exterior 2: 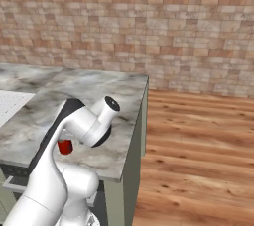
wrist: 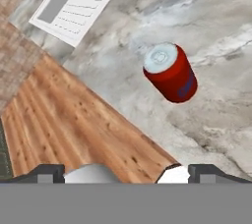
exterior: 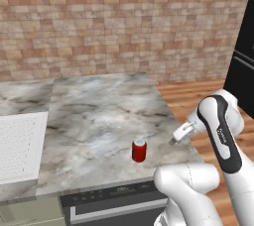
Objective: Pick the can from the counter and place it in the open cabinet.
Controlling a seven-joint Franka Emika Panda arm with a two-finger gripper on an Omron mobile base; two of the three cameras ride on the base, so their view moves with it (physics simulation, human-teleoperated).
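The red can (exterior: pixel 139 150) with its silver top stands upright on the marble counter (exterior: pixel 99 116), close to the front edge. In the hand view the can (wrist: pixel 171 72) lies up and to the right of centre, with a blue label patch showing. My gripper (wrist: pixel 126 174) is open, its two dark fingertips (wrist: pixel 47 173) far apart with nothing between them. It hovers above and to the right of the can, apart from it. My own arm half covers the can (exterior 2: pixel 65 146) in the right base view. The cabinet is in view.
A white ribbed panel (exterior: pixel 20 145) lies on the counter at the left. A dark appliance front (exterior: pixel 114 197) sits under the counter edge. A tall black unit (exterior: pixel 243 56) stands at the far right. Wooden floor (exterior 2: pixel 198 145) lies right of the counter, and a brick wall (exterior: pixel 124 22) stands behind it.
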